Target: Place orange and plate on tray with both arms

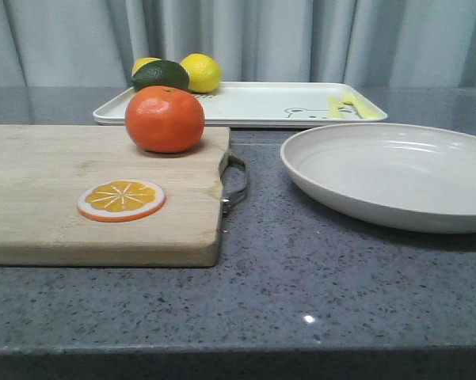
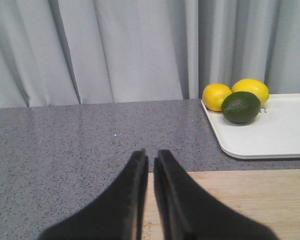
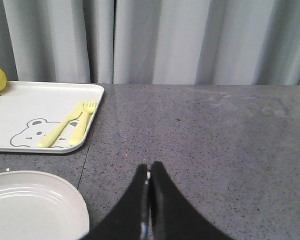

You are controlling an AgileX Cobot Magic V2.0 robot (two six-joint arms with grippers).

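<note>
The orange, round, glossy and faintly dimpled at its stem, sits on the far edge of a pale wooden cutting board with a metal loop handle, well ahead of both claws, which the front view does not show. A flat orange slice disc lies nearer on the board. The plate, smooth, off-white, shallow with a raised rim, rests on the speckled grey stone table beside the board. Behind both lies the long white tray, rounded at its corners.

Only the left wrist view shows the left claw: matte black tapered fingers, almost together with a thin slit, empty, over the board's edge; ahead on the tray's corner sit two yellow lemons and a dark green lime. Only the right wrist view shows the right claw, fingers pressed together, empty, over bare table, the plate's rim just beside it, and the tray's bear drawing with a pale yellow fork and knife.
</note>
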